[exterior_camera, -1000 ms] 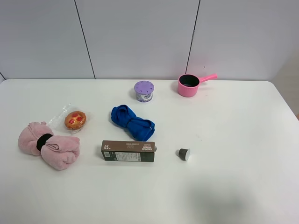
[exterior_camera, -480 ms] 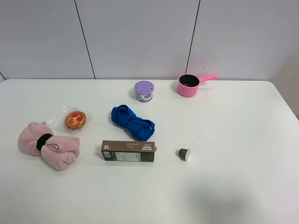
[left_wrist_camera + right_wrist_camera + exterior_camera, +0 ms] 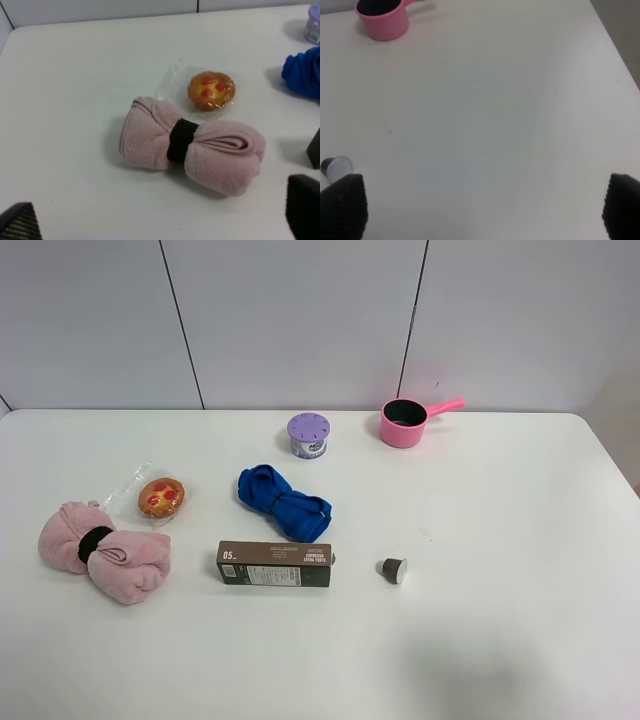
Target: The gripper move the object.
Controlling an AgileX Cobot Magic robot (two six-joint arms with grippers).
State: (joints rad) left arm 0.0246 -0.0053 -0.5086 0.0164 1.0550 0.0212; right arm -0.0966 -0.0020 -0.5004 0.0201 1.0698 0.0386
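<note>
Neither arm visible from the high camera; only dark fingertip corners cut off at the frame edges of the wrist views. Left gripper (image 3: 160, 220) spread wide, one fingertip (image 3: 20, 222) at one lower corner and the other at the opposite edge, nothing held between them. Right gripper (image 3: 480, 207) likewise spread wide, tips at both lower corners, holding nothing.

Which object is the task's: cannot tell. Hard to read: small print on the dark green-brown box (image 3: 275, 564), apart from a "05" at its left end. Left end of that box only a dark sliver at the left wrist frame's edge.

Containers: pink saucepan (image 3: 405, 423) upright near the back edge of the table, handle pointing right and away, dark interior, contents not discernible; seen again in the right wrist view (image 3: 382, 19), top cut off. Purple-lidded tub (image 3: 308, 434) closed, left of the saucepan, well apart. Small coffee capsule (image 3: 392, 569) lying on its side, right of the box; contents hidden.

Elsewhere: pink rolled towel (image 3: 103, 550) bound by a black band, at the left; wrapped pastry (image 3: 161, 497) in clear film just behind it; blue cloth (image 3: 283, 502) bunched behind the box
</note>
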